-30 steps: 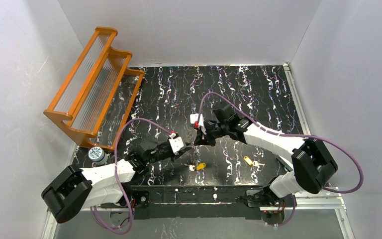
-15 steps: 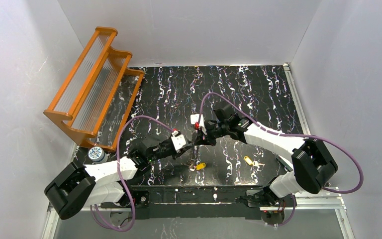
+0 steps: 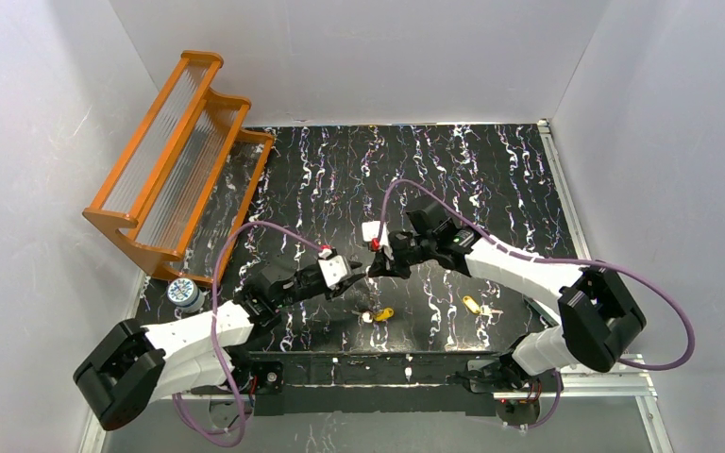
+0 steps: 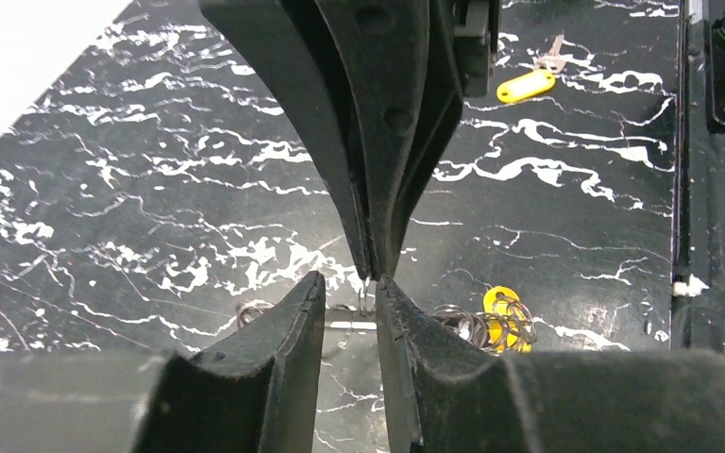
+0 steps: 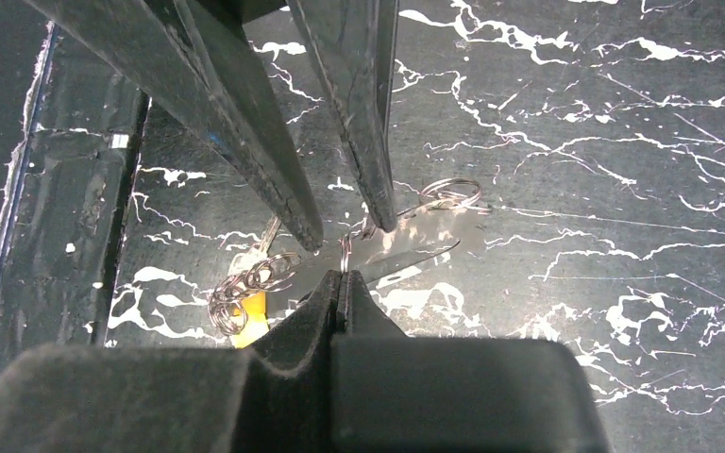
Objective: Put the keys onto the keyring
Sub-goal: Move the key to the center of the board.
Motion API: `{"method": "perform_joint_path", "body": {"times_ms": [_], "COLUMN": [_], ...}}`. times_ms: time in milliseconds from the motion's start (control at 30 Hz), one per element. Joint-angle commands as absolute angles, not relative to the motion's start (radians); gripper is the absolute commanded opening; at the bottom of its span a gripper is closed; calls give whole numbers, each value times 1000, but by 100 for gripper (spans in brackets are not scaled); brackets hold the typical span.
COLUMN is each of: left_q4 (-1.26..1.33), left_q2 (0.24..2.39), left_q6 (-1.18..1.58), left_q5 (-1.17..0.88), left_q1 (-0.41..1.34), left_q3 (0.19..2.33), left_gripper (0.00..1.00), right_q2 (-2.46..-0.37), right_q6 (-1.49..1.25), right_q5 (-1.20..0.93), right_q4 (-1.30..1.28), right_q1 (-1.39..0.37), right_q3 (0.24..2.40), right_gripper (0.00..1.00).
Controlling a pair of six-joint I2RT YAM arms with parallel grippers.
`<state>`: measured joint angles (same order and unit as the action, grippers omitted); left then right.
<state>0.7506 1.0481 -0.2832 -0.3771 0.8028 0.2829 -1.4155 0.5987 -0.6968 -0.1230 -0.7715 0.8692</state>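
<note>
Metal wire of the keyring [image 5: 345, 253] is sitting pinched in my right claw [image 5: 341, 279], its jaws pressing fully together; my left claw [image 4: 349, 289] is standing slightly open, straddling that wire, gripping nothing I can see; one key [image 4: 502, 304] is hanging from the keyring just below them; the other key [image 4: 526, 85] is lying well apart.
</note>
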Motion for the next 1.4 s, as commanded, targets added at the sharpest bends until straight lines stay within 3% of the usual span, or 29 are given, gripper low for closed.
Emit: {"method": "perform_joint_path", "body": {"times_ms": [0,400,633,1000,1367], "left_q4": [699,547,570,846,895], "left_q2": [982,788,809,1125,1620], "left_q6": [-320,-380,-319,-266,-369], "left_q5": [-361,-267,-339,-407,-376], "left_q1": [809,810,811,930,1137], "left_q3": [275,272,287,319,607], "left_gripper": [25,33,36,36,40], "right_q2": [-1370,-1231,-1212,-1249,-1249], "right_q6": [602,562,413,100,38], "right_q5": [-684,-625,-533,-593,-501], "right_q4": [-69,54,183,466,507], "right_q1": [-777,-776,-719,-470,-391], "right_q3": [845,738,694,643,592], "right_gripper": [1,1,1,1,1]}}
